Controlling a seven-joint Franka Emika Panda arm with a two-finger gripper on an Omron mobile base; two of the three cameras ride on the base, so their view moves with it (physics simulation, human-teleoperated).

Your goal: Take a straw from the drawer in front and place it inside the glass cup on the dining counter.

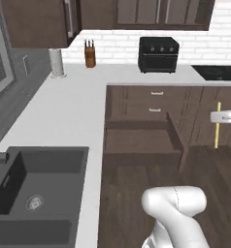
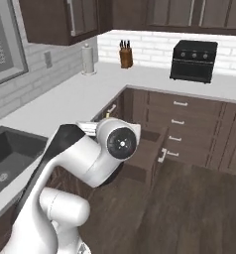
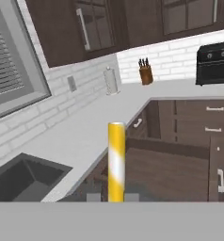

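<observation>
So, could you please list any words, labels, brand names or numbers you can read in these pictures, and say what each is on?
No readable text shows anywhere.
Black countertop oven with round knobs: no marks can be made out beside the knobs.
Brown wooden knife block: no label visible.
Thin yellow straw, held in the shut gripper: plain, no print.

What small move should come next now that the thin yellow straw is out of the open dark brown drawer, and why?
Probably turn away from the cabinets toward the dining counter. The gripper is shut on the thin yellow straw, which hangs upright in the air to the right of the open dark brown drawer. No cup appears ahead, so carrying it away seems the sensible step.
</observation>
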